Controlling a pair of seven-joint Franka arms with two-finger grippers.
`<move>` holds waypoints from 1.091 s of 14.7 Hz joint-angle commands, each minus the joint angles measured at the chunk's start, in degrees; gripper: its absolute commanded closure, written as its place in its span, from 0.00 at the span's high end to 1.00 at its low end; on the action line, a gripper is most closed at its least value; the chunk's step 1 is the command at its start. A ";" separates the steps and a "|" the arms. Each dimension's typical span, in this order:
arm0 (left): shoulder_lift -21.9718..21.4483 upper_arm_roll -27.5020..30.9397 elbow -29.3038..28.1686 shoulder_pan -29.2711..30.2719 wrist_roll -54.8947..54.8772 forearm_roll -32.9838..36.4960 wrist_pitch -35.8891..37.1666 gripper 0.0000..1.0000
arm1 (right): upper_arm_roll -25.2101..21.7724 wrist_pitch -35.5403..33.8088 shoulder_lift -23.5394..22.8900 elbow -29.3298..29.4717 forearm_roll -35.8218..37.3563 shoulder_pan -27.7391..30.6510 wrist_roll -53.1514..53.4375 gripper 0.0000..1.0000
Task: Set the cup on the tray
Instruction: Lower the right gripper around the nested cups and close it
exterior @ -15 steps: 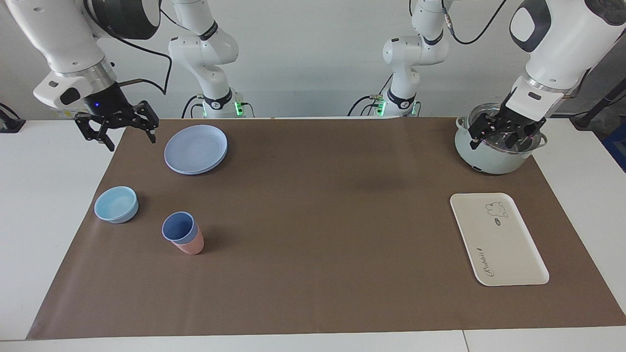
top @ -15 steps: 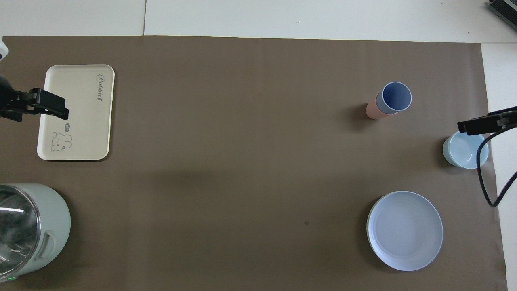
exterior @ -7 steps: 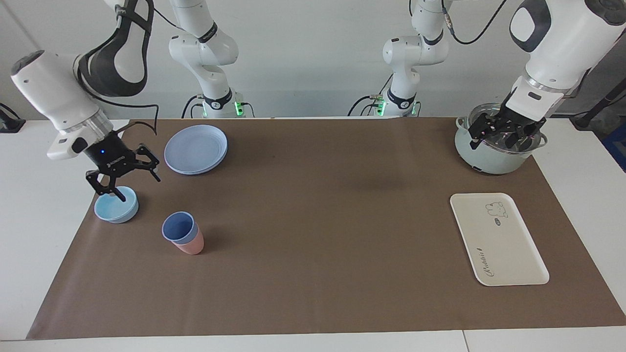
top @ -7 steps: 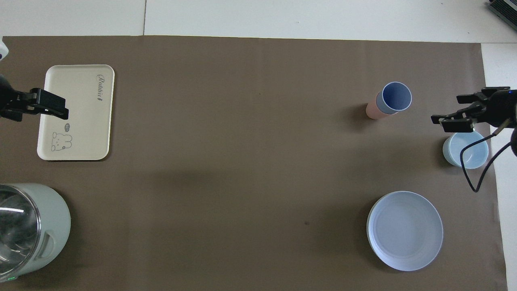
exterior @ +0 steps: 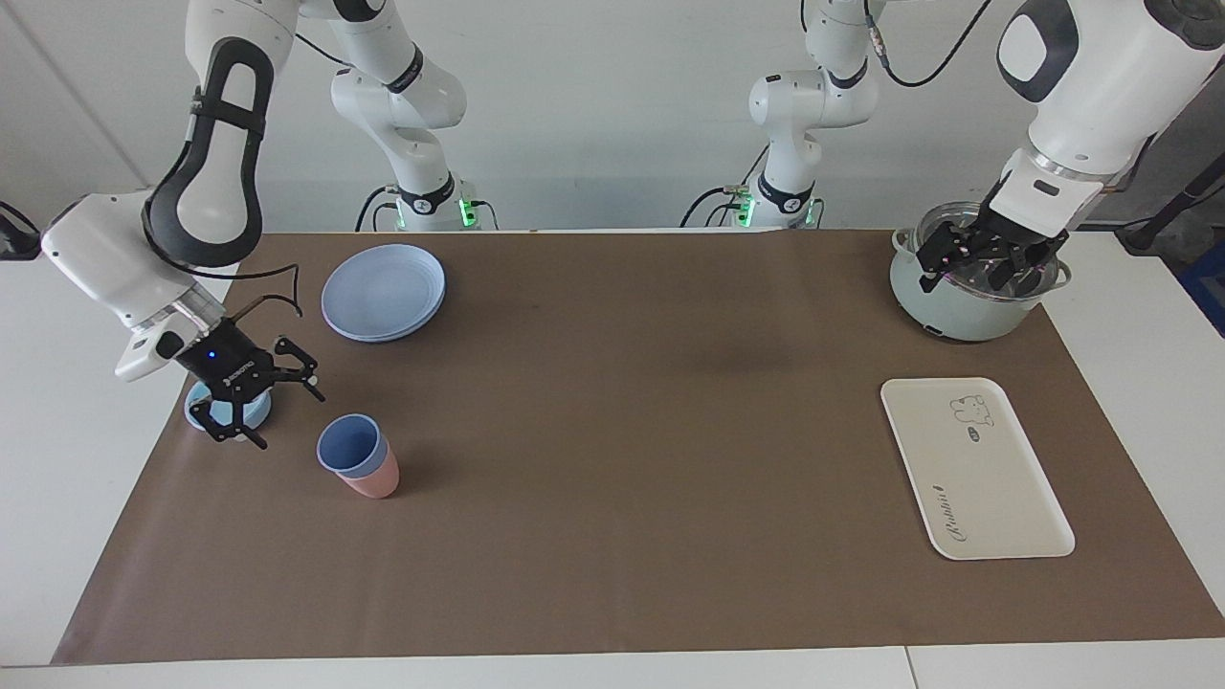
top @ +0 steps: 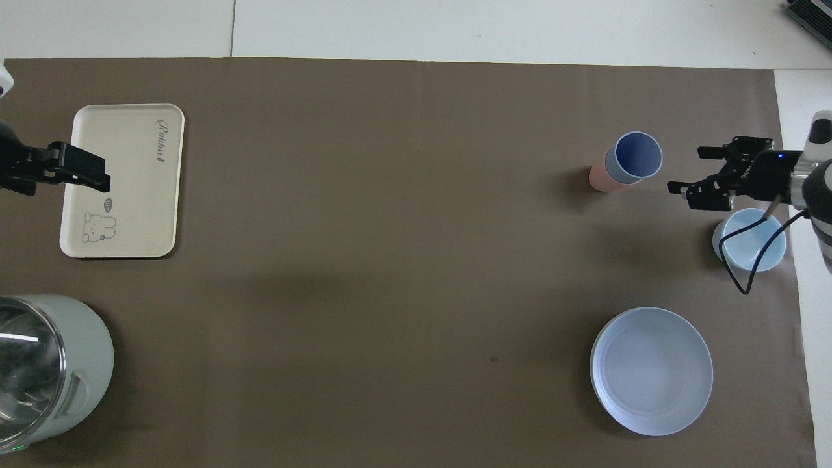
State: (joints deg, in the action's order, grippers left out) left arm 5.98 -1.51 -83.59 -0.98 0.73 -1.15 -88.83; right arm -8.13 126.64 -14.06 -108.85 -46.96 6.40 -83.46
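The periwinkle-blue cup (exterior: 350, 445) stands nested inside a salmon-pink tumbler (exterior: 379, 482) on the brown mat, toward the right arm's end; it also shows in the overhead view (top: 637, 155). My right gripper (exterior: 285, 417) is open and empty, still raised beside the cup and apart from it, in front of the light-blue bowl (exterior: 216, 413); it also shows in the overhead view (top: 691, 171). The cream tray (exterior: 976, 469) lies empty toward the left arm's end. My left gripper (exterior: 978, 268) is open and waits raised by the pot.
A pale green pot (exterior: 967, 311) with a glass lid stands near the robots at the left arm's end. A round blue plate (exterior: 383, 291) lies nearer to the robots than the cup. The mat's middle (exterior: 651, 421) is bare.
My right gripper has come down from over the light-blue bowl and is still raised beside the cup. The left arm, cup and tray have not moved.
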 commanded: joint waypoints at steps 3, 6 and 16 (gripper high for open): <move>-1.76 -0.07 -2.10 0.37 -0.55 0.27 -0.82 1.00 | 0.48 -0.78 -6.22 0.22 -13.39 2.12 -16.42 1.00; -1.76 -0.07 -2.10 0.37 -0.55 0.27 -0.82 1.00 | 0.48 -1.92 -9.58 0.75 -21.50 1.95 -23.94 1.00; -1.76 -0.07 -2.10 0.37 -0.55 0.27 -0.82 1.00 | 0.66 -6.05 -11.60 -0.22 -30.74 0.45 -29.83 1.00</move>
State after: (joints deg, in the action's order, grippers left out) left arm 5.98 -1.51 -83.59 -0.98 0.73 -1.15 -88.83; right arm -7.25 122.55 -25.54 -109.02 -75.77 6.45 -111.61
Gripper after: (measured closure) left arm 0.000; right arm 0.000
